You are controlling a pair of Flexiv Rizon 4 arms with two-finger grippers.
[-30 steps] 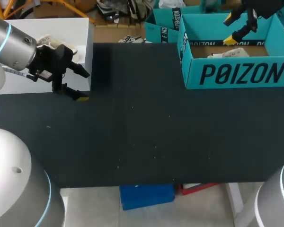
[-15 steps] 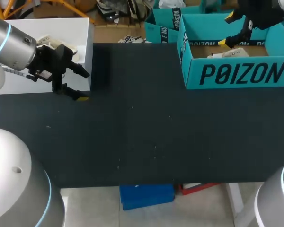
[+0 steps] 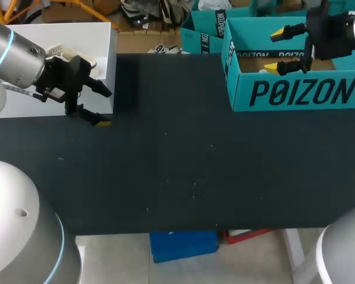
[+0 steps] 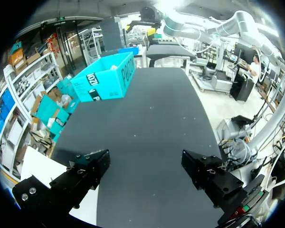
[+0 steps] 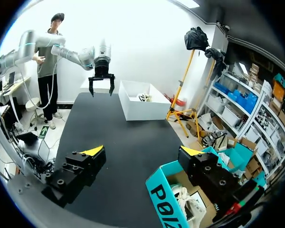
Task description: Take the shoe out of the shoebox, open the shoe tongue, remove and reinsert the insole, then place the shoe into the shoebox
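Note:
The teal shoebox [image 3: 296, 92] stands open at the table's far right. In the right wrist view a pale shoe [image 5: 184, 199] lies inside the shoebox [image 5: 162, 202], just under my right finger. My right gripper [image 3: 275, 52] hangs open above the box's left half, fingertips pointing left; in its own view my right gripper [image 5: 142, 152] holds nothing. In the head view it hides most of the shoe. My left gripper [image 3: 103, 107] is open and empty at the table's far left, beside the white bin. It looks down the table at the shoebox [image 4: 104, 78].
A white bin [image 3: 53, 35] with pale items stands at the far left corner, also seen as the white bin [image 5: 142, 102] from the right wrist. A second teal box [image 3: 202, 29] sits behind the shoebox's left end. Dark table [image 3: 177, 165] spreads between the arms.
My right gripper has come toward the front and turned over the shoebox, so its fingertips now point left. The left arm has not moved.

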